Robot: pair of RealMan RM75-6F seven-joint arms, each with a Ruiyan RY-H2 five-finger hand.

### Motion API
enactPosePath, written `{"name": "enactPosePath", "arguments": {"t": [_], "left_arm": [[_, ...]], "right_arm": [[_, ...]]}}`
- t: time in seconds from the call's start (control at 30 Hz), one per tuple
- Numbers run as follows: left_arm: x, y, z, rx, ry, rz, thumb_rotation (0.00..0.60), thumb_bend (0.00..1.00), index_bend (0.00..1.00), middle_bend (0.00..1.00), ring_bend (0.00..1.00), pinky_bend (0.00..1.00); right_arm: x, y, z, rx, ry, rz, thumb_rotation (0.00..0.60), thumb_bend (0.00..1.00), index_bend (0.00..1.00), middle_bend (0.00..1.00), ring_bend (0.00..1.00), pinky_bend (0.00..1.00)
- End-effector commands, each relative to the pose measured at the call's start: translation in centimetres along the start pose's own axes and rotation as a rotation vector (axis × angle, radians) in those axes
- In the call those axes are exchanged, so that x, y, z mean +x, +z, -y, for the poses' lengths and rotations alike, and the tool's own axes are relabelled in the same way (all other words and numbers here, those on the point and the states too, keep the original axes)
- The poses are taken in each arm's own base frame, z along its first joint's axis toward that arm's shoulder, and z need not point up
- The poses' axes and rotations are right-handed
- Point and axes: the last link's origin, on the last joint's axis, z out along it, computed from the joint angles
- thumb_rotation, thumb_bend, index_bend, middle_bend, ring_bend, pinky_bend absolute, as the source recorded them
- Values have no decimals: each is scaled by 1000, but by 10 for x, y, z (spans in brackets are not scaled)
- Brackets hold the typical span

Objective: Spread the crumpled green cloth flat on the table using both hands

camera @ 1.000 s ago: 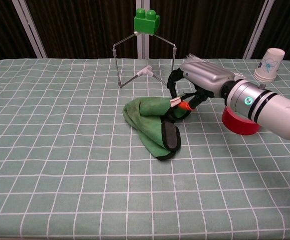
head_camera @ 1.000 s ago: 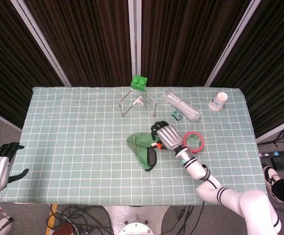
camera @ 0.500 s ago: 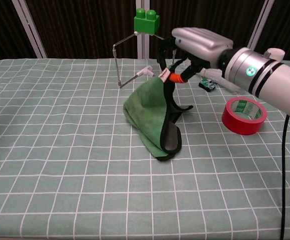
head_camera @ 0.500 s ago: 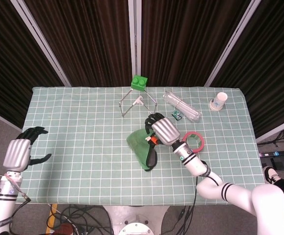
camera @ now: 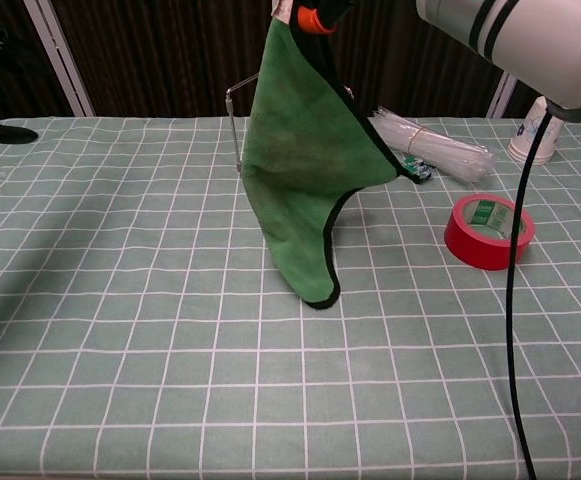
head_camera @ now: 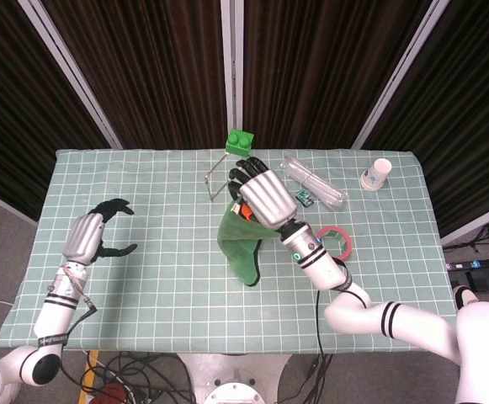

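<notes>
Green cloth (camera: 302, 160): hangs long axis vertical from right hand (head_camera: 259, 196), pinched at top corner, lowest tip about touching the desk (head_camera: 143, 210) mid-centre. Left hand (head_camera: 93, 236): empty, fingers apart, well off to the cloth's left. Checked desk cover; dark curtains (head_camera: 311, 67) behind.

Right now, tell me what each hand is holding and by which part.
The right hand holds the green cloth by its top corner, the rest hanging down to the table. The left hand holds nothing, fingers apart.
</notes>
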Motion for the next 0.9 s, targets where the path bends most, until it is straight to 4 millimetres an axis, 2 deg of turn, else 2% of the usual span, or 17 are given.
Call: {"name": "enactPosePath", "arguments": {"t": [0.03,0.2,0.4,0.47,0.53,0.63,0.77,0.9], "left_arm": [[-12,19,-9,18,-70,44,600,26,343,246,197,296],[-23,32,-15,33,-62,67,600,11,343,246,197,303],[-31,32,-14,42,-45,77,590,3,344,246,197,304],[-36,33,-13,50,-59,99,541,1,344,246,197,304],[-40,34,-14,55,-74,116,431,0,344,246,197,304],[-46,35,-16,64,-78,152,228,0,344,246,197,305],[-52,38,-16,95,-73,187,123,0,344,246,197,308],[-57,40,-15,123,-67,206,75,0,343,246,197,312]], "right_arm": [[11,21,21,-6,-59,-10,600,493,788,332,199,221],[14,37,39,-26,-174,-21,600,504,788,308,180,214],[25,44,47,-56,-361,-44,600,518,787,292,156,196],[27,46,51,-62,-379,-34,600,519,787,289,152,193],[25,48,55,-64,-399,-19,600,521,786,287,150,191],[14,51,67,-53,-435,16,600,520,786,285,146,185],[-5,53,89,-33,-463,48,600,520,787,284,146,183],[-20,56,107,-23,-474,76,600,523,787,285,143,182]]}}
